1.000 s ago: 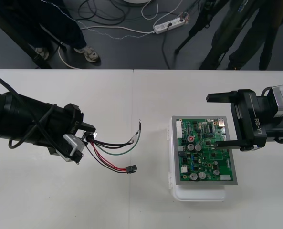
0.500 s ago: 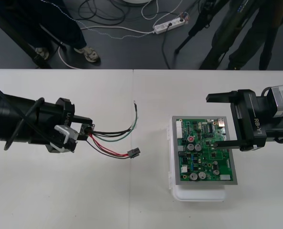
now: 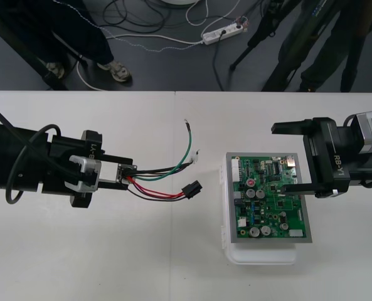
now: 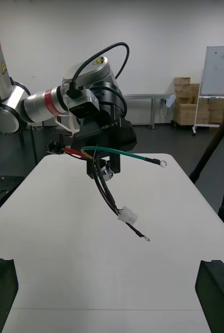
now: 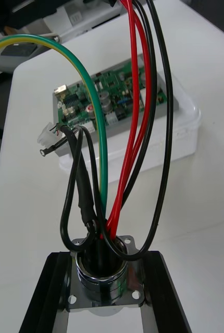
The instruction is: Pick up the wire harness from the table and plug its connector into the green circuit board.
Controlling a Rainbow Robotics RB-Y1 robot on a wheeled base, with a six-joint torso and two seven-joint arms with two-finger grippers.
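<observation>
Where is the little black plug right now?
Front view: the black plug hangs off the wire harness gripped by the left end effector, just left of the green circuit board.

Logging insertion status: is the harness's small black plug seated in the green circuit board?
No, the small black plug is out in the open beside the green circuit board, not touching it.

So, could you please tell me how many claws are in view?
2. The left claw, left of the board, is shut on the harness at its socket. The right claw is open at the board's right side, one finger over it.
</observation>
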